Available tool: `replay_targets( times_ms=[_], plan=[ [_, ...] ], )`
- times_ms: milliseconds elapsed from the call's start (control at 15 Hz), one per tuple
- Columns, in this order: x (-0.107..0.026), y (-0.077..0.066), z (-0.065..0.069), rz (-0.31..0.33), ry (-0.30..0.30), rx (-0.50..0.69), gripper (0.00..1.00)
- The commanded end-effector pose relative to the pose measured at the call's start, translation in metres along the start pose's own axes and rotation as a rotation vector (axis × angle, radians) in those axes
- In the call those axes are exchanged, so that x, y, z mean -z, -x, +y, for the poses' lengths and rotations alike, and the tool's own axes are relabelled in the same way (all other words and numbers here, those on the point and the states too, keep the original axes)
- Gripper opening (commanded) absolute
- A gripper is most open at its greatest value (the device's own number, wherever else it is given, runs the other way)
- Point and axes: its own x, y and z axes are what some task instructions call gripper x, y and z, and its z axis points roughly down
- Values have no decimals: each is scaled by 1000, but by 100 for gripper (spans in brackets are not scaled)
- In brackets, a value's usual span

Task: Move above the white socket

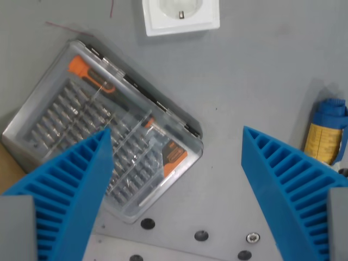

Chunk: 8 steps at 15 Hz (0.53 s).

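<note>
One white socket (181, 15) sits at twelve o'clock on our grey tabletop (255, 81), cut by the frame edge. Our claw (176, 142) hangs spread and empty, its ribbed blue fingers (76, 179) overlapping a clear screwdriver-bit case (103, 122); at three o'clock lies a blue-and-yellow tube (326, 133).

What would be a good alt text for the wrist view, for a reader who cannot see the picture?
Seen from above, the open gripper with blue ribbed fingers hangs over a grey table, with the white socket at the top edge, partly cut off. A clear case of screwdriver bits lies at the wrist view's left, and a blue and yellow tube at the right.
</note>
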Motion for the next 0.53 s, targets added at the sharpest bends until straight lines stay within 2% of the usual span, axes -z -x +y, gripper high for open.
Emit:
replay_targets(
  times_ms=[67,533],
  plan=[
    [-4,-15,3,-11,-6,40,100],
    [-18,-29,3,-2,-6,64,100]
  ],
)
